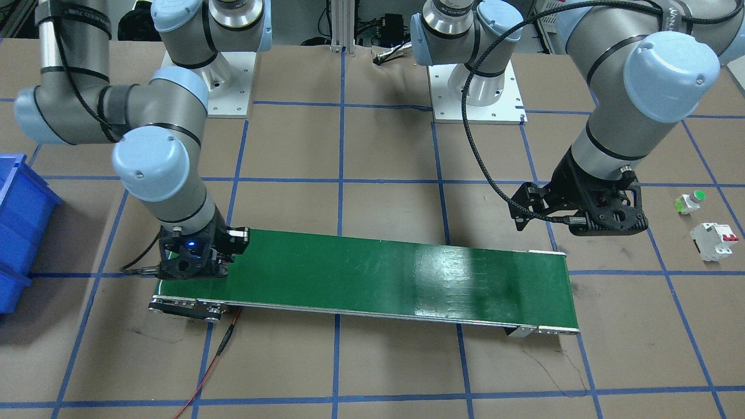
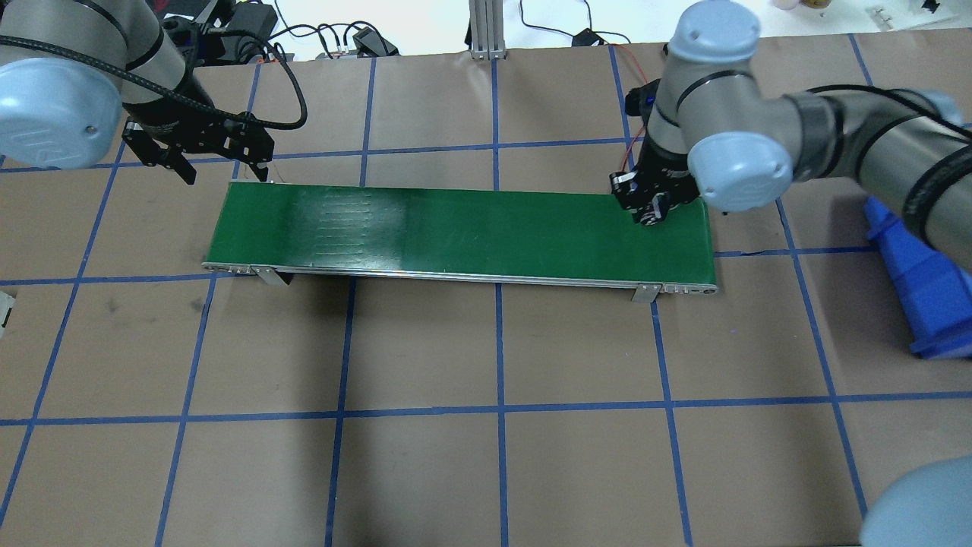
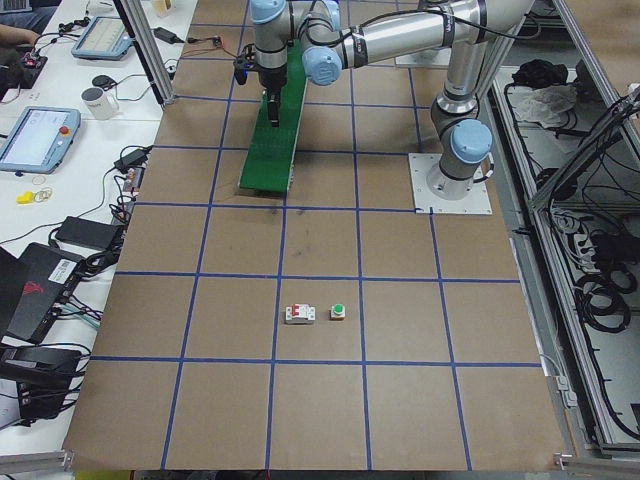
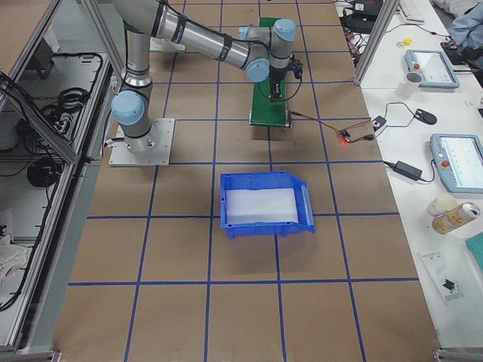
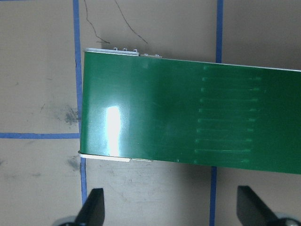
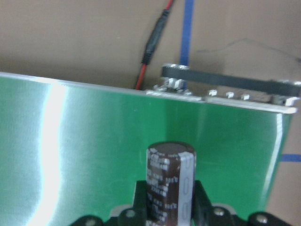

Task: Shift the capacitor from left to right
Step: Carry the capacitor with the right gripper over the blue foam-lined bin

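Note:
The capacitor (image 6: 170,181), a dark brown body with a pale strip down one side, stands upright between the fingers of my right gripper (image 6: 170,190). That gripper is shut on it, low over the right end of the green conveyor belt (image 2: 471,228), as the overhead view (image 2: 651,209) and front view (image 1: 195,262) show. I cannot tell whether the capacitor touches the belt. My left gripper (image 2: 220,171) is open and empty, beside the belt's left end on its far side. Its two fingers stand wide apart in the left wrist view (image 5: 171,207).
A blue bin (image 2: 919,281) stands on the table past the belt's right end. A white breaker (image 1: 713,240) with red switches and a green-capped button (image 1: 691,201) lie on the table beyond the left gripper. A red wire (image 1: 215,361) runs from the belt's right end.

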